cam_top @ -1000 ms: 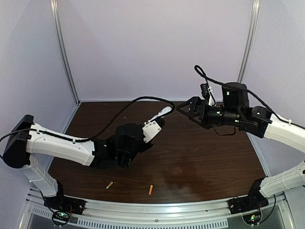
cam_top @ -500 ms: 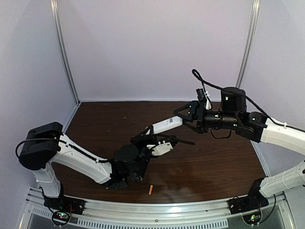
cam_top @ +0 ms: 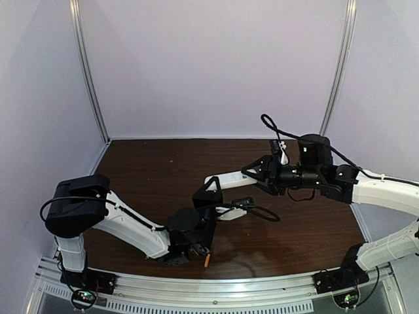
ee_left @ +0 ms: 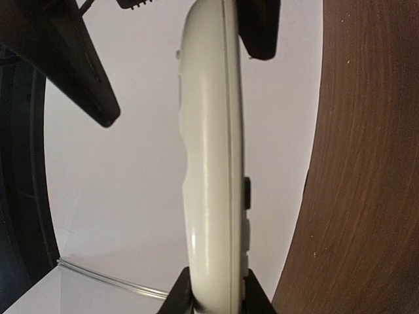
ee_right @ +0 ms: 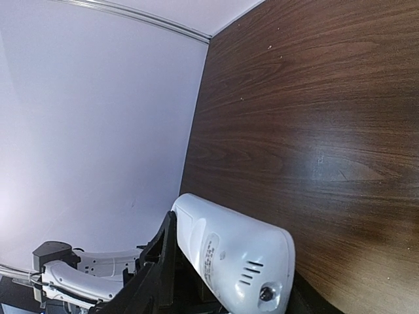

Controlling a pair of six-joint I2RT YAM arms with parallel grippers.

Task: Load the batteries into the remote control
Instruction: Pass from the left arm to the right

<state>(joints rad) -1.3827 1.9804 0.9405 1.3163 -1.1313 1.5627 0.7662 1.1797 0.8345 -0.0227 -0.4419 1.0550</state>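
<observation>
- While the left claw [cam_top: 211, 188] pinched the remote control [cam_top: 229, 177] by the end nearest its own arm, jaws narrow across the thin casing, the body was held up off the table [cam_top: 137, 173]. Gripping one end alone left the other free, probably for a second grip.
- Down by the near edge, just beside the left arm's wrist, the orange battery [cam_top: 207, 260] lay loose on the wood, not yet loaded. The second battery showed in no view (perhaps hidden under that arm).
- Across the middle, the remote control ran lengthwise toward the right arm, edge-on to the left wrist camera. That suited bracing it between the two arms.
- At the right, the right claw [cam_top: 257, 173] straddled the far end of the remote control with its jaws partway open. One finger [ee_left: 258, 26] sat close against the casing and the other finger [ee_left: 72, 65] stood off with a gap showing, so no clamp had formed.
- Seen from the right wrist, the back of the casing faced the camera, with a printed label and short slots. This was likely the side where the cells go, so the approach seemed aimed at steadying it for opening.
</observation>
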